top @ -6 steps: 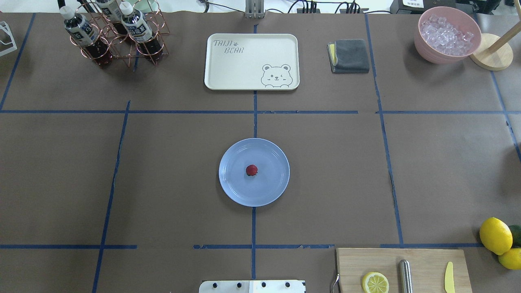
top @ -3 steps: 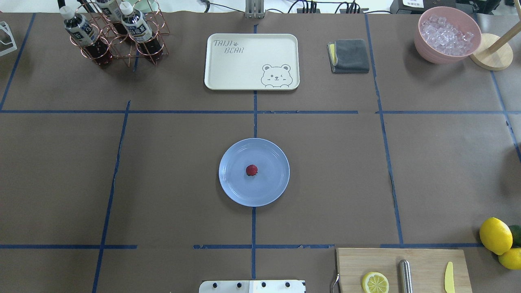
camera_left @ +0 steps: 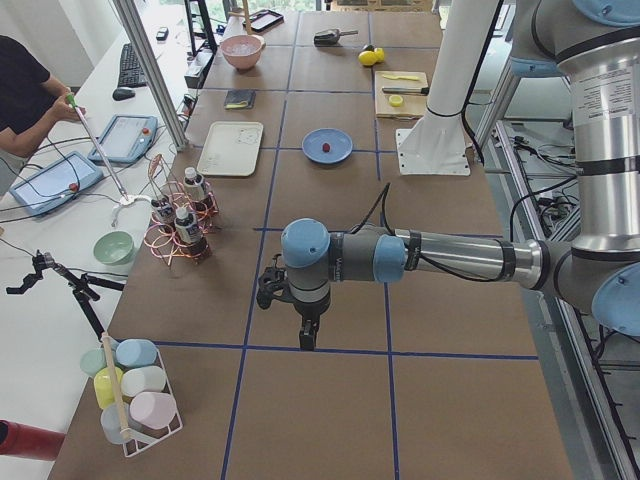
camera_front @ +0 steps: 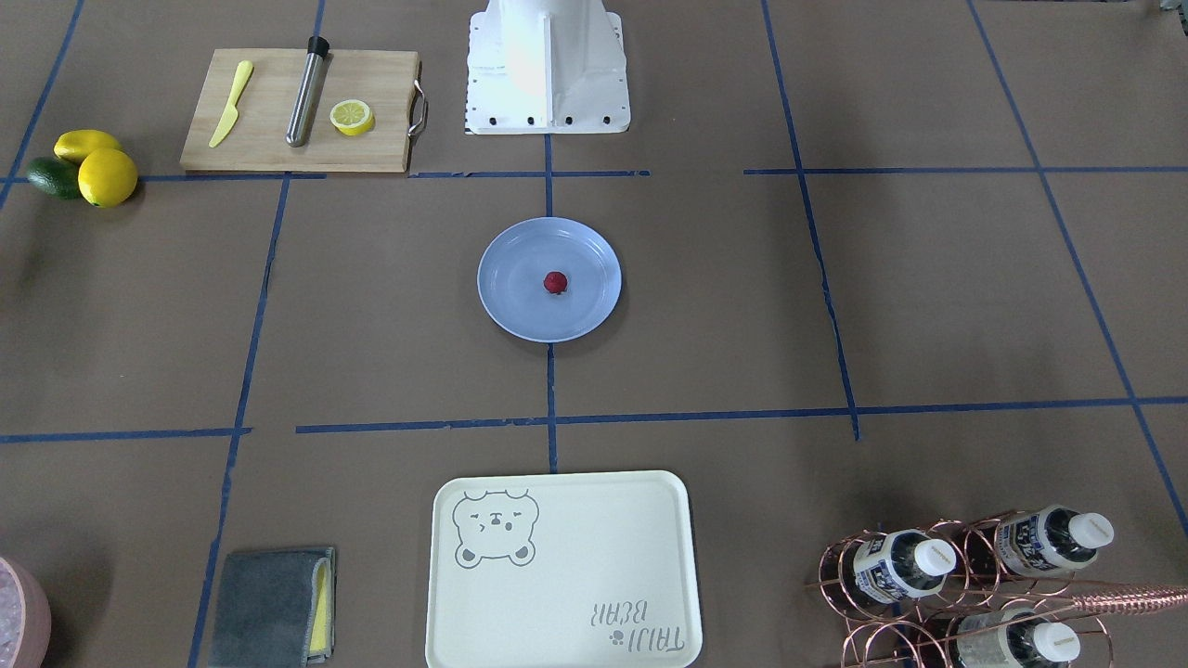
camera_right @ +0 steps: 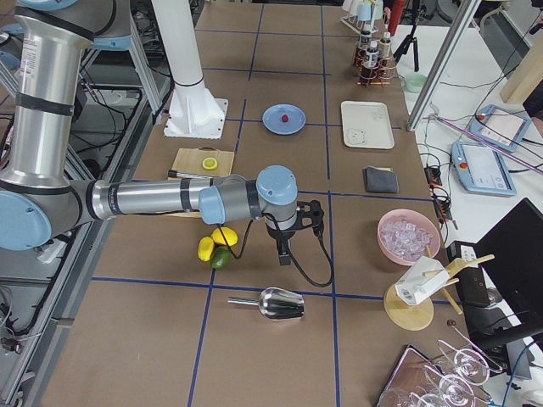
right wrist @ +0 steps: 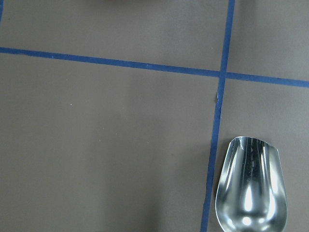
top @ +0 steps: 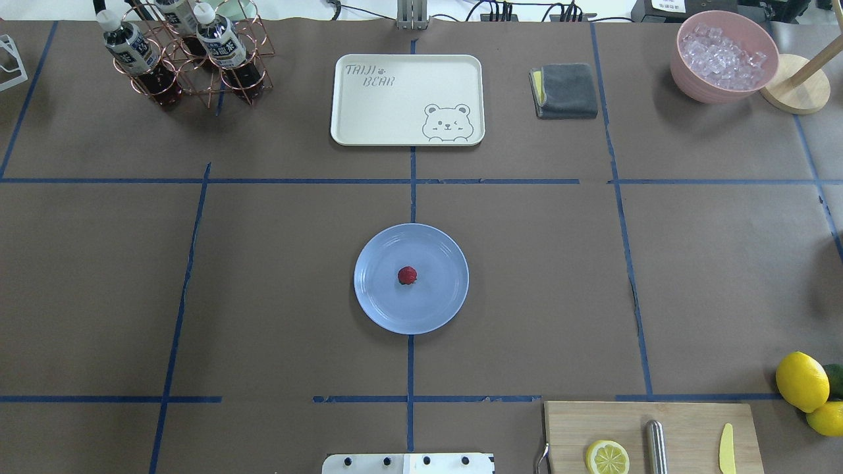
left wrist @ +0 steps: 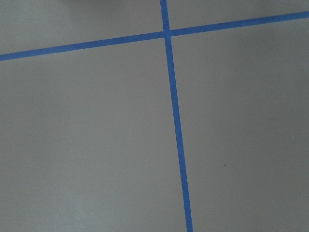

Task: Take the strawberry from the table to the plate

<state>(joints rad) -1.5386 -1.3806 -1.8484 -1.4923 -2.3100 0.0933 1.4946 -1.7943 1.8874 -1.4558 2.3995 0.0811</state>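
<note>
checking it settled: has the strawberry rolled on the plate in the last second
No. The strawberry lies at the same spot near the middle of the plate, in line with the blue tape line, as before.

We look down on a brown table gridded with blue tape.
At its centre sits a pale blue plate. Beyond it lie a cream bear-print tray and a folded grey cloth. A copper bottle rack and a pink bowl stand at the far corners, with a wooden cutting board and lemons on the near right.
</note>
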